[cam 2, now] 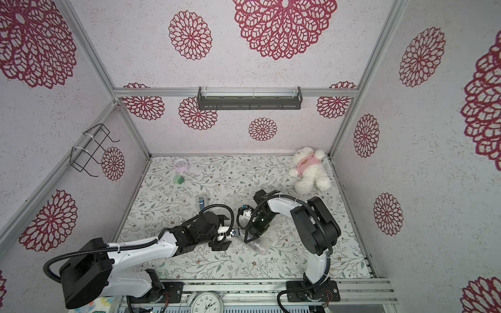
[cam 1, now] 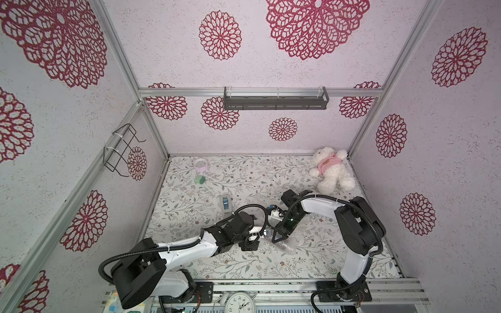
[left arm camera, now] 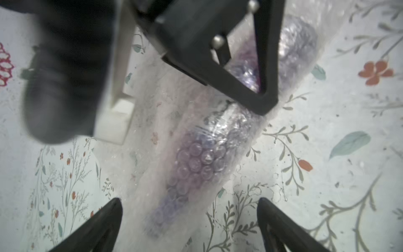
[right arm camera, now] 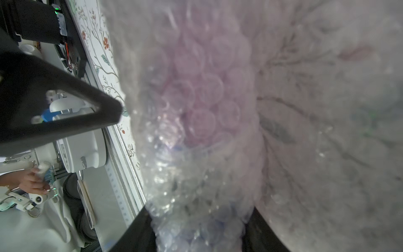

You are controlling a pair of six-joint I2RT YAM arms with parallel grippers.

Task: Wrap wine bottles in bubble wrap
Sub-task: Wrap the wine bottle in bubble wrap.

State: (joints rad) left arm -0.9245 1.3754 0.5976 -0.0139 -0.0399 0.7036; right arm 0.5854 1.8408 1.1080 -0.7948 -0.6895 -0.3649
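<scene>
1. i see the bubble wrap [left arm camera: 150, 135] rolled round the wine bottle [left arm camera: 196, 161], at 6 o'clock of mid table [cam 1: 217, 260]
2. right gripper [right arm camera: 198, 229] clenched on the bubble wrap
3. left gripper [left arm camera: 189, 218] spread wide, astride it

We see a robotics test cell dressed up as a corner of a home. Bare silver aluminium frame bars [cam 1: 189, 92] hold wall panels papered with crimson lace-like flower medallions [cam 1: 220, 35]. Two black-and-white robot arms, left [cam 1: 187, 248] and right [cam 1: 355, 263], are bolted to a slotted aluminium rail [cam 1: 271, 288] along the front edge. Homely props fill the cell: a leaf-and-flower printed table covering [cam 1: 271, 173], a white plush teddy bear in a pink shirt [cam 1: 332, 169], and a round white alarm clock [cam 1: 241, 302].
</scene>
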